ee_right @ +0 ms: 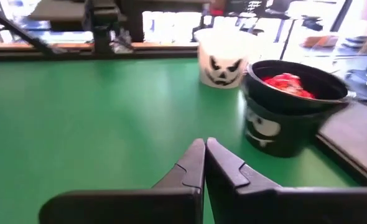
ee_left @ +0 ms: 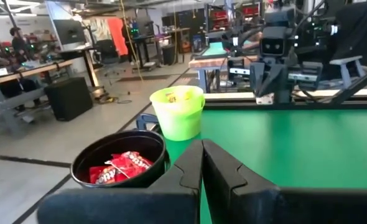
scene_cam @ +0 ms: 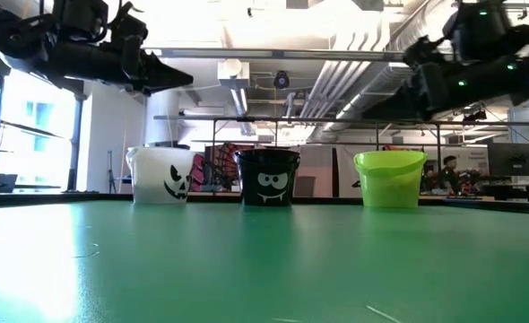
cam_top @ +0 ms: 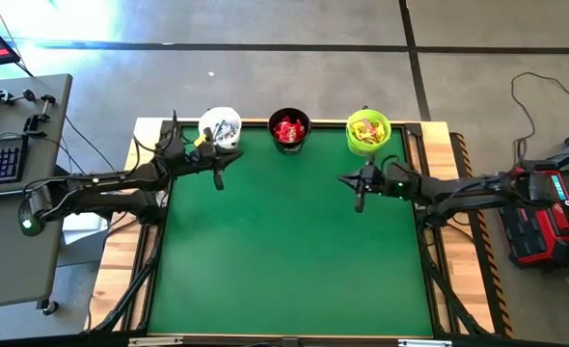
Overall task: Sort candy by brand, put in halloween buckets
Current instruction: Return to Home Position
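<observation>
My left hand [cam_top: 217, 179] hangs closed and empty by the white bucket [scene_cam: 161, 184], where the white bars [cam_top: 223, 130] sit. Red candy [cam_top: 289, 128] is in the black bucket [scene_cam: 269, 184], yellow packets [cam_top: 366, 132] in the green bucket [scene_cam: 390, 184]. My right hand [cam_top: 360, 200] is shut near it, also empty. No candy on the tabletop [cam_top: 284, 241], so I reckon sorting's done.

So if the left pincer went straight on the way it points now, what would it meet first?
Probably the lime green bucket: the shut left pincer points along the bucket row, passing close beside the black bucket. Depth and height are unclear, so it might pass above the rim.
</observation>
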Robot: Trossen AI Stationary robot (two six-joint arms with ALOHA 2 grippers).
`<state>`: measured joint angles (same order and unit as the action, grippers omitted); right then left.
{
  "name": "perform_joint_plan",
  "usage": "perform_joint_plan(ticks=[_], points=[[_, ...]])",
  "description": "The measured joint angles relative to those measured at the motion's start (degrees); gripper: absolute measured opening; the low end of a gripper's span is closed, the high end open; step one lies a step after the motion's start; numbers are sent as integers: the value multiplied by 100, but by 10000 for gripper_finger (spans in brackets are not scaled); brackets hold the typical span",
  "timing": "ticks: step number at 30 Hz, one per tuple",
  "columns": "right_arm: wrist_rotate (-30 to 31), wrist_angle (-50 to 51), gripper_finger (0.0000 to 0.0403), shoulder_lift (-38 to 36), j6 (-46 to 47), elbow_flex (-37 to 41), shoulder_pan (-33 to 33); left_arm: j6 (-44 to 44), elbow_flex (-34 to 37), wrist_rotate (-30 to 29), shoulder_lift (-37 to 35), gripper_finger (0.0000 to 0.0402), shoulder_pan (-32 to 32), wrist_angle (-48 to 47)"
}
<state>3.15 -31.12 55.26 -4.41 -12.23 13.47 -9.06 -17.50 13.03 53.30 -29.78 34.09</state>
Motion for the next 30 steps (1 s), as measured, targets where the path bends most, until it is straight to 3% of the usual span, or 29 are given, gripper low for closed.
perform_joint_plan(ticks=[13, 21, 30], points=[[398, 54, 0, -1912, 162, 1159, 0, 107, 0, -81, 10, 0, 412, -18], [584, 1035, 0, -2587, 134, 1165, 14, 200, 30, -236, 56, 0, 861, 52], [525, 1664, 0, -3315, 179, 1165, 14, 708, 1245, -481, -822, 0, 1213, 828]])
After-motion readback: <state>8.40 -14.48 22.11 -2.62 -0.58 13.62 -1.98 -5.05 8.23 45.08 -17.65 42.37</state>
